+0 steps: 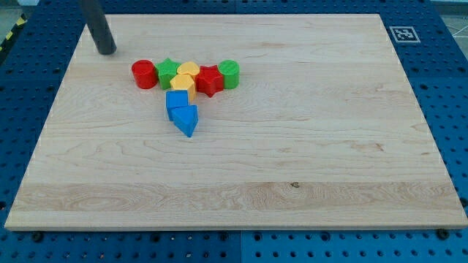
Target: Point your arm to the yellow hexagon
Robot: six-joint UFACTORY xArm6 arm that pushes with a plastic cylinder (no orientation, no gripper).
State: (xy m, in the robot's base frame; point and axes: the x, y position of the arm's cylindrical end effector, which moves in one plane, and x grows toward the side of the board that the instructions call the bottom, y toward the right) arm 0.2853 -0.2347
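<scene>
My tip (107, 51) rests on the wooden board (292, 146) near its top left corner. A cluster of blocks lies to its lower right. In a row stand a red cylinder (144, 74), a green star (168, 71), a yellow block (189, 70), a red star (209, 79) and a green cylinder (229, 73). Just below the yellow block sits a second yellow block (182, 82); I cannot tell which of the two is the hexagon. Below them lie a blue cube (176, 102) and a blue triangular block (186, 120). My tip touches no block; the red cylinder is the nearest.
The board lies on a blue perforated table (439, 66). A black and white marker tag (403, 33) sits at the board's top right corner.
</scene>
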